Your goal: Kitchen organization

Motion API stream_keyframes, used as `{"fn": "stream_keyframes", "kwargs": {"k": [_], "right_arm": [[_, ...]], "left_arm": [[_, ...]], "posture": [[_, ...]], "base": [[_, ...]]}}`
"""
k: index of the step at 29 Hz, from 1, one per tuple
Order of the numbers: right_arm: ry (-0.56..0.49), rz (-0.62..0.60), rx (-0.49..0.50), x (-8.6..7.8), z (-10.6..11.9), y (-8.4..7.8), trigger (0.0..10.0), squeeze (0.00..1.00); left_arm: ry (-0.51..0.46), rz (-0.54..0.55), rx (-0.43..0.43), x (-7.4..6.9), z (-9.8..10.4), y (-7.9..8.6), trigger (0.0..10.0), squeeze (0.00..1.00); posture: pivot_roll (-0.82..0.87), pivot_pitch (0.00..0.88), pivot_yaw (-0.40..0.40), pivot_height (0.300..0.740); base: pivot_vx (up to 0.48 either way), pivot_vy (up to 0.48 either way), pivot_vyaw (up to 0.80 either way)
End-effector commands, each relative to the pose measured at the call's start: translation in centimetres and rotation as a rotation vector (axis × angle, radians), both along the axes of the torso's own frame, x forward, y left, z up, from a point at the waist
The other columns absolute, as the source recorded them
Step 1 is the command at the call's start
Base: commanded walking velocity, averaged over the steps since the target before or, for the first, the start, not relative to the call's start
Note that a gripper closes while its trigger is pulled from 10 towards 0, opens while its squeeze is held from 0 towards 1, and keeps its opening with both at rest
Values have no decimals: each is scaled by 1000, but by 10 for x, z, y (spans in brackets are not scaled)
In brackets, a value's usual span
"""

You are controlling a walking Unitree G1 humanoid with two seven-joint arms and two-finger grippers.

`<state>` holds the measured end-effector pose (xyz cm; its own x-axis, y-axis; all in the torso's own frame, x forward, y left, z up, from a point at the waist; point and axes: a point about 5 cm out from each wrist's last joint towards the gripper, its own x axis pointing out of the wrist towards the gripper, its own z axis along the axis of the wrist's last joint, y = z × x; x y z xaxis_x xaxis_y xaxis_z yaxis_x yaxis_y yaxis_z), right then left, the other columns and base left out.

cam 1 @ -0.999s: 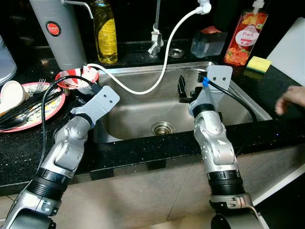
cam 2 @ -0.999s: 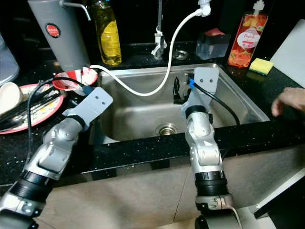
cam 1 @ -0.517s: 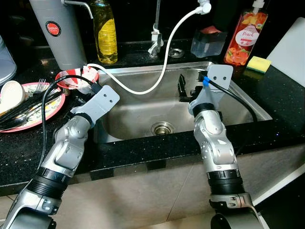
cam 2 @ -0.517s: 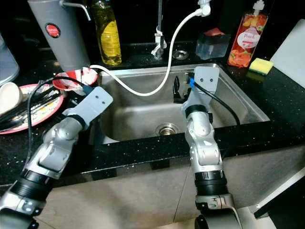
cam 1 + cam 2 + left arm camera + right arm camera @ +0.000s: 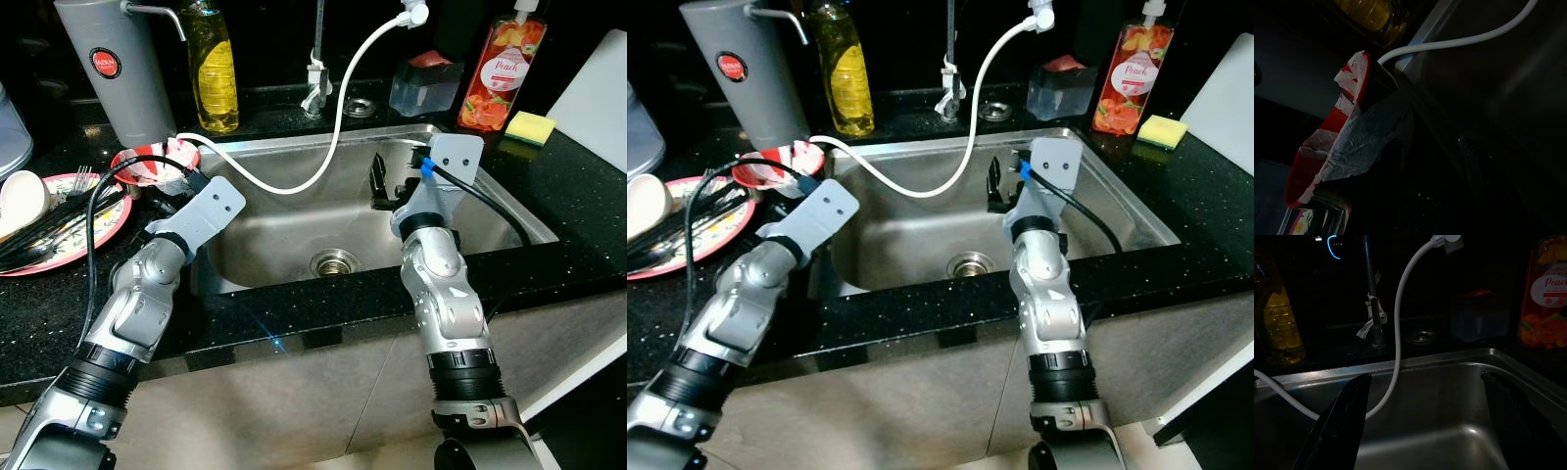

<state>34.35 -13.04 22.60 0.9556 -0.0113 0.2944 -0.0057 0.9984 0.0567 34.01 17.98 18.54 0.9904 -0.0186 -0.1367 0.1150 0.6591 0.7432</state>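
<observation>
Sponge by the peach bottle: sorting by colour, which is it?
The sponge is yellow, clearest in the left eye view.

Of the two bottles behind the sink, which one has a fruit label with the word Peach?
It is the orange-red pump bottle at the sink's back right corner, beside the yellow sponge. The other bottle, at the back left, holds clear yellow liquid.

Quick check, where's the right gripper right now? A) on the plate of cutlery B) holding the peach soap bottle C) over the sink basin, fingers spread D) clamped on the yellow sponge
C: the right gripper hangs over the steel sink with its two black fingers wide apart and nothing between them.
</observation>
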Motion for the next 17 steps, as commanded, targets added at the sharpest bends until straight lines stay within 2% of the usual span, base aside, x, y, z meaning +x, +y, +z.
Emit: {"fn": "stream_keyframes", "kwargs": {"k": [1,4,8,10,11,13,17], "right_arm": [[-8,-4,8,0,1,0,10000,0],[-8,-3,10,0,1,1,10000,0],[-7,-6,-3,-5,0,-2,10000,0],[-8,-20,-4,-7,0,-7,10000,0],[7,-40,2,-5,-3,-14,10000,0],[17,-46,4,-3,-4,-17,10000,0],[7,4,-20,2,1,-8,10000,0]], "left_arm": [[-1,6,-1,1,1,4,10000,0],[-1,6,-2,1,1,4,10000,0],[-6,3,-2,-8,1,6,10000,0],[-9,1,-2,-11,1,4,10000,0],[-9,-2,-6,-13,2,1,10000,0],[-8,-3,-8,-14,2,-2,10000,0],[-13,-7,-6,-13,2,-6,10000,0]], "posture": [[37,0,40,740],[37,0,40,740],[23,0,61,740],[37,0,56,740],[65,0,26,740],[68,0,17,740],[81,0,-2,740]], "base": [[0,0,0],[0,0,0],[0,0,0],[0,0,0],[0,0,0],[0,0,0],[0,0,0]]}}
